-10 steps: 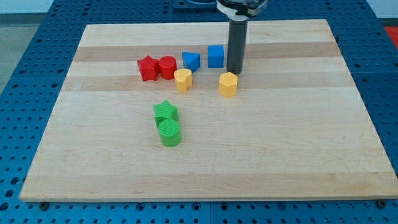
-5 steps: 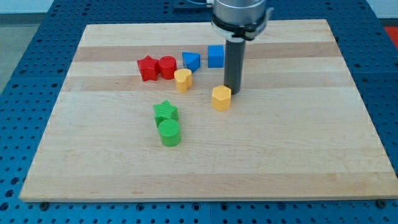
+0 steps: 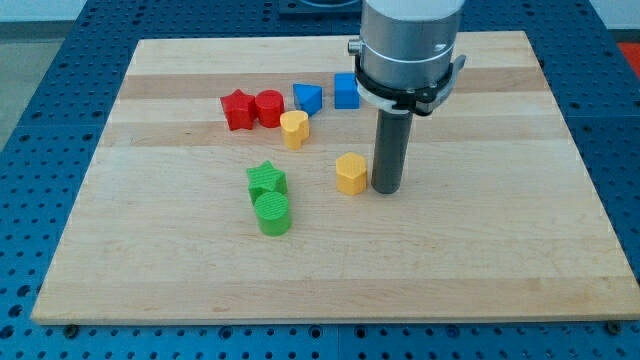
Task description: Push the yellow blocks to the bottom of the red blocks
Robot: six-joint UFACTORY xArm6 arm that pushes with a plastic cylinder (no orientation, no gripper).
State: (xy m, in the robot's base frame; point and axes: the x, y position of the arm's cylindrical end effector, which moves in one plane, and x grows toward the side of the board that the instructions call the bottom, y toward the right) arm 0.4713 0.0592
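Wooden board (image 3: 480,240) under me: my tip (image 3: 386,188), a bare rod grasping nothing, stands just off the yellow block's (image 3: 351,173) right side; red blocks (image 3: 253,108) lie up-left, so push leftward.

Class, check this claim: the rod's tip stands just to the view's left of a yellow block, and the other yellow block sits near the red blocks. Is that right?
Not quite. The camera view shows my tip just to the view's right of the yellow block, not its left. The rest holds: the other yellow block sits near the red blocks, at their lower right.
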